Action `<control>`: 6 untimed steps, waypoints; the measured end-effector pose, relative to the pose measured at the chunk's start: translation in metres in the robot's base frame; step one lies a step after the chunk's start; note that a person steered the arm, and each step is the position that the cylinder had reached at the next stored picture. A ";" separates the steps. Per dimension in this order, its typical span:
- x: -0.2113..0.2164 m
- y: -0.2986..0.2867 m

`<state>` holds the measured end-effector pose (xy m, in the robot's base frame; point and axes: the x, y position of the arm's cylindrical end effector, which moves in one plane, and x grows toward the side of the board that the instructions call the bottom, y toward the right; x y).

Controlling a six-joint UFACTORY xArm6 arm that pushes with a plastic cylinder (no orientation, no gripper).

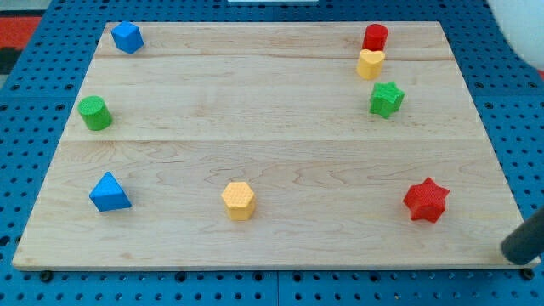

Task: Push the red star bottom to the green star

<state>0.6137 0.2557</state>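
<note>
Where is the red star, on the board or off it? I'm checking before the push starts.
On the board: the red star sits fully on the wooden board, near its lower right corner, below the green star.

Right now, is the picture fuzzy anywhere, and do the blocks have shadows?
In the camera view, the blocks look sharp; the red star and green star cast only small, soft shadows. My tip at the view's bottom right is dark and blurry, away from both stars.
</note>
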 end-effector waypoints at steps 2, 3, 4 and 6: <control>-0.048 -0.027; -0.046 -0.072; -0.057 -0.097; -0.117 -0.109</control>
<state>0.4971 0.1469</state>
